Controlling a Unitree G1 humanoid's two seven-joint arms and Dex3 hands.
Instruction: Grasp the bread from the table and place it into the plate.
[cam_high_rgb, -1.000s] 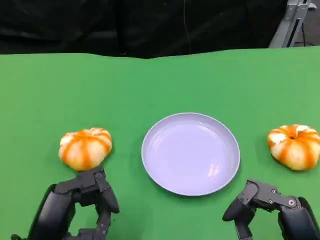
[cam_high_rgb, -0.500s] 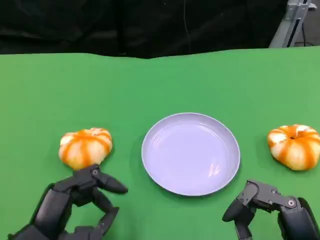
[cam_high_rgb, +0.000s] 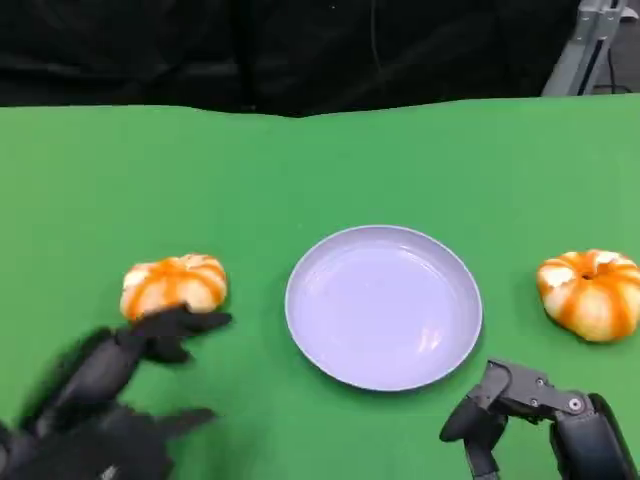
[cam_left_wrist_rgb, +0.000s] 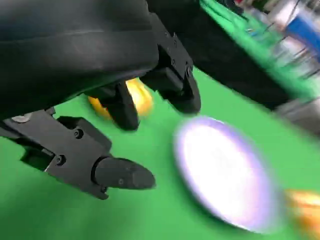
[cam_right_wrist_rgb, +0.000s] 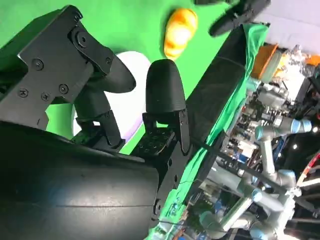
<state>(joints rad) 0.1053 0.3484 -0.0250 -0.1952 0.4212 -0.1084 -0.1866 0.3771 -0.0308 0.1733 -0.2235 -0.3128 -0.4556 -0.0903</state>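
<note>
2 breads lie on the green counter (cam_high_rgb: 320, 170), 1 on each side of the plate (cam_high_rgb: 384, 306). The left robot hand (cam_high_rgb: 110, 400), blurred, fingers spread and grasping nothing, reaches just short of the left bread (cam_high_rgb: 174, 284); it should probably straddle the loaf before closing. The right bread (cam_high_rgb: 590, 292) lies beyond the idle, closed right robot hand (cam_high_rgb: 530, 415). The right wrist view adds background robot arms (cam_right_wrist_rgb: 270, 150).
</note>
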